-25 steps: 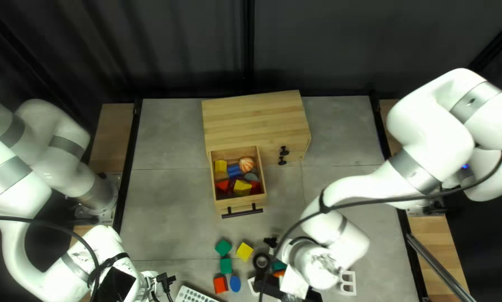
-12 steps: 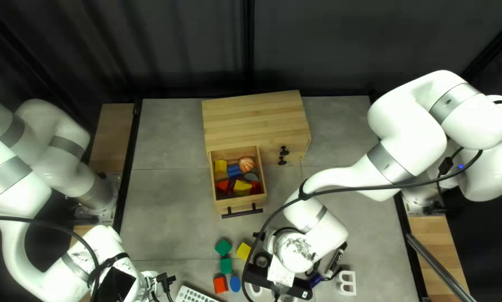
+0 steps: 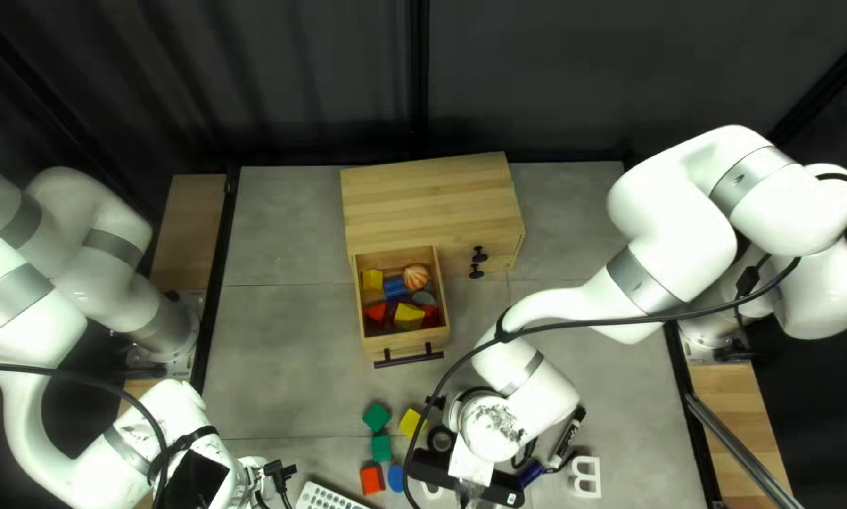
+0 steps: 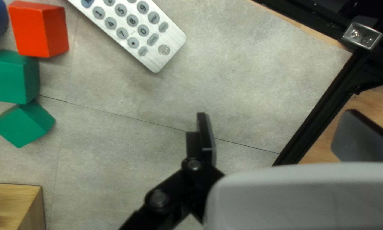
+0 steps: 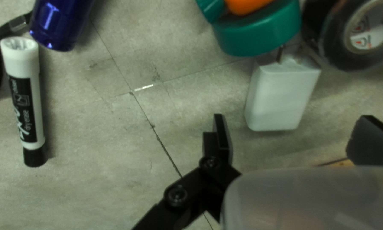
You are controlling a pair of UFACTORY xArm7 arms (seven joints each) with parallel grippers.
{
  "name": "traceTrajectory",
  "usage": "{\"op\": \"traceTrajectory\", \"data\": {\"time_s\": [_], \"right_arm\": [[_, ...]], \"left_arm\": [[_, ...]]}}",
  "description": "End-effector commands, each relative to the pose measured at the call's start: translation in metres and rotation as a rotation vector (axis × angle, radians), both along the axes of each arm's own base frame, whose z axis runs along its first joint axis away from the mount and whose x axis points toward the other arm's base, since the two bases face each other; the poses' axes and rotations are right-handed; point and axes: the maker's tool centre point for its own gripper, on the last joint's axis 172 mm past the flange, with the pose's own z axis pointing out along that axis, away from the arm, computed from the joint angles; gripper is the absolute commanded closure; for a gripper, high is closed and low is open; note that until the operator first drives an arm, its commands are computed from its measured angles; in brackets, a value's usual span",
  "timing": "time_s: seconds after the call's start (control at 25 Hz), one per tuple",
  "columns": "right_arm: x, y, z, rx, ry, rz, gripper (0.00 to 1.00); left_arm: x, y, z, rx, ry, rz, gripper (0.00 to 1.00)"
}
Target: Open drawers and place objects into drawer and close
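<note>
Grey tiled tabletop [image 3: 282,349] forms the work surface. Right gripper [image 5: 293,123]: fingers spread wide, no part gripped. Left gripper [image 4: 281,123]: fingers likewise wide apart, nothing held.

Probable workpiece: white plug adapter [image 5: 281,98]. Location: just ahead of the right gripper's fingertips, within the lane between them and slightly nearer the finger whose black links show in full. Its long axis runs roughly along the line leading away from the jaws, with a slight slant; its prongs point away. The closing direction therefore crosses the adapter's narrower width, and little or no wrist rotation should be required. Advance over the body, lower, then close. Remaining height above the adapter cannot be determined.

Caution: a teal round part [image 5: 257,30] lies just past the prong end, and a black tape roll [image 5: 362,36] sits beside it. Excess forward travel could strike either.

Arm selection: use the right; the adapter is outside the left wrist view. Destination: the pulled-out drawer [image 3: 402,350], well apart behind the right jaws. After pickup, reverse travel is indicated.
</note>
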Motion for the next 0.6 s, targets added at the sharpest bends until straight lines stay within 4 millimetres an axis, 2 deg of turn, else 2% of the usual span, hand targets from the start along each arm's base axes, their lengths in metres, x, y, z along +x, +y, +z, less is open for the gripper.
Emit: {"op": "traceTrajectory", "data": {"time_s": [0.04,0.08,0.16,0.4,0.48,0.56,0.6], "right_arm": [[0.0025,-0.001,-0.0006,0.005,-0.002,-0.004,0.0],[0.0029,-0.0012,-0.0008,0.006,-0.002,-0.005,0.0],[0.0045,-0.0014,-0.0018,0.009,-0.001,-0.006,0.13],[0.0065,-0.0007,-0.0049,0.011,0.012,-0.001,0.14],[0.0066,-0.0006,-0.0054,0.012,0.015,-0.001,0.21],[0.0068,-0.0001,-0.0059,0.014,0.019,0.0,0.48],[0.0065,0.0,-0.0068,0.014,0.021,0.0,0.76]], "left_arm": [[0.0,0.0,0.0,0.0,0.0,0.0,0.0],[0.0,0.0,0.0,0.0,0.0,0.0,0.0],[0.0,0.0,0.0,0.0,0.0,0.0,0.0],[0.0,0.0,0.0,0.0,0.0,0.0,0.0],[0.0,0.0,0.0,0.0,0.0,0.0,0.0],[0.0,0.0,0.0,0.0,0.0,0.0,0.0],[0.0,0.0,0.0,0.0,0.0,0.0,0.0]]}}
